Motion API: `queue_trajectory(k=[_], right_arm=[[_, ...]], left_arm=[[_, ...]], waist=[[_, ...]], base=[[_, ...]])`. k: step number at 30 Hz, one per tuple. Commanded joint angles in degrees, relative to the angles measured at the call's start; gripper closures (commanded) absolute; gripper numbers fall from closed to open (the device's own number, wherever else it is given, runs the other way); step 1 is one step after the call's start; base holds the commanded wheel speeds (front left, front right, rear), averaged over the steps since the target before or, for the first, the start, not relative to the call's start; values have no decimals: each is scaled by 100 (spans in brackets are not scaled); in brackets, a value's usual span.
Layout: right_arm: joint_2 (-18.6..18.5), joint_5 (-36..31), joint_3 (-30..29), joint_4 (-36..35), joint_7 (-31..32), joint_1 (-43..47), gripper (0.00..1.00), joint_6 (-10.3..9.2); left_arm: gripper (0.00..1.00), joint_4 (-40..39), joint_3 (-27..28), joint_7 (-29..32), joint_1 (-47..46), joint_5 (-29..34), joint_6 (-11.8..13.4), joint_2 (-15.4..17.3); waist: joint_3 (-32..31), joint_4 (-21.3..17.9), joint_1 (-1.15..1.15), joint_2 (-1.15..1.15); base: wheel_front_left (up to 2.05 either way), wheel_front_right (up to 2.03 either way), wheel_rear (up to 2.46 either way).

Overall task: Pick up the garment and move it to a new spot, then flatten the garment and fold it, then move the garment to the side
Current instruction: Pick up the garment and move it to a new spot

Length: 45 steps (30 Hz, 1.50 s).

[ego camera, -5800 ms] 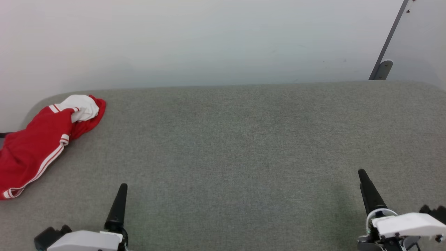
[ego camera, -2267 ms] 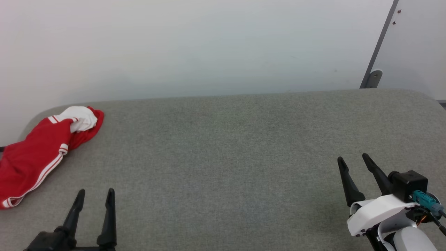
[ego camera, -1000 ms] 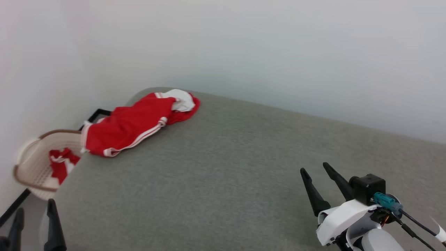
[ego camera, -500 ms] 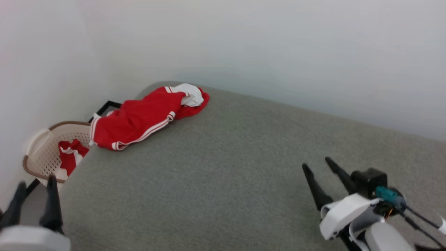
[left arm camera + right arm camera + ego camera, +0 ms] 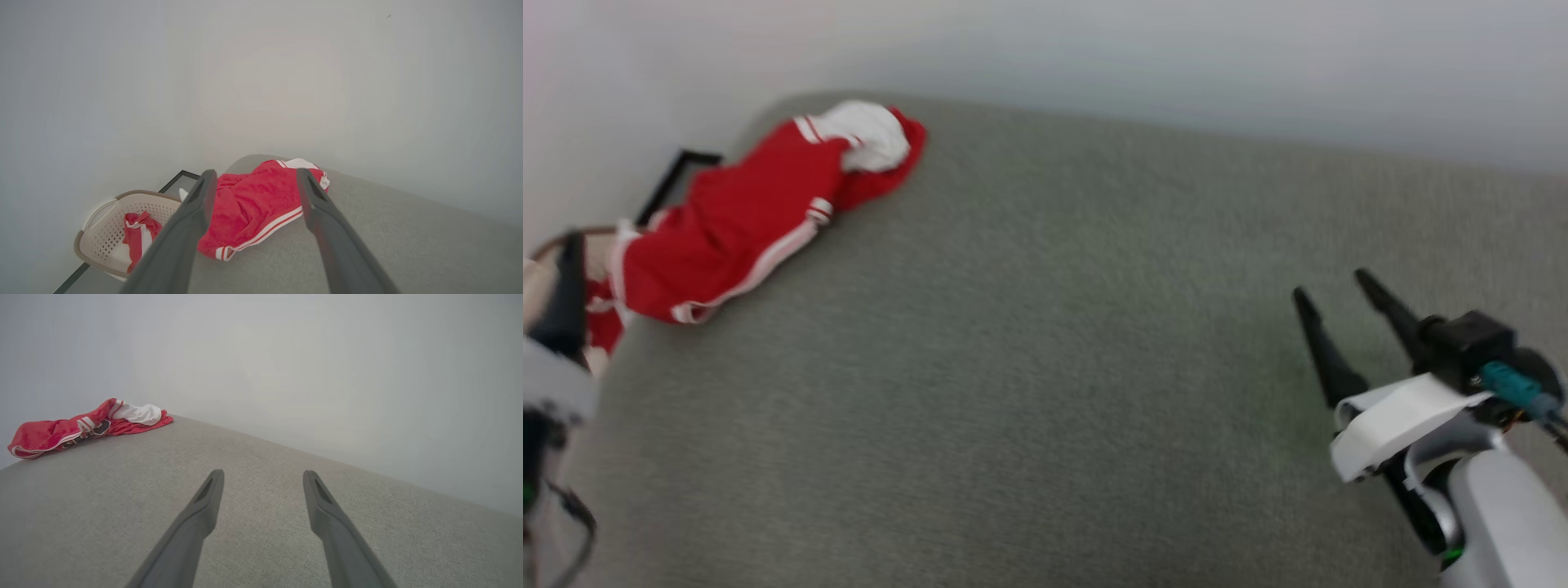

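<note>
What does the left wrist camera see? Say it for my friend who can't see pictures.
A crumpled red garment with white trim lies at the corner of a grey table, framed between the dark fingers of the open left gripper. Beside the table, lower down, a cream basket holds more red cloth.

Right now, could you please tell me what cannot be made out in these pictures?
Left wrist view: the left gripper hides the garment's sides and part of the basket.
Head view: motion blur smears the garment's trim; the left edge cuts the basket off.
Right wrist view: the garment is far and crumpled, its shape unclear.
</note>
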Motion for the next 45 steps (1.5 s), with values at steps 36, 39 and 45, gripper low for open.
queue_trajectory(k=[36, 39, 45], right_arm=[[-356, -543, -1144, -2696, 1404, 373, 0, -8], [-339, -552, -1136, -2692, 1445, 374, 0, -8], [-267, -489, -1115, -2603, 1358, 378, 0, -6]], left_arm=[[0, 5664, -1257, 1568, -4390, -167, -279, 198], [0, 5872, -1316, 1574, -4447, -187, -297, 118], [100, 5922, -1354, 1128, -4644, -152, -308, 290]], waist=[[3097, -665, 0, 0], [3074, -635, 0, 0], [2876, -594, 0, 0]], base=[[0, 0, 0], [0, 0, 0], [0, 0, 0]])
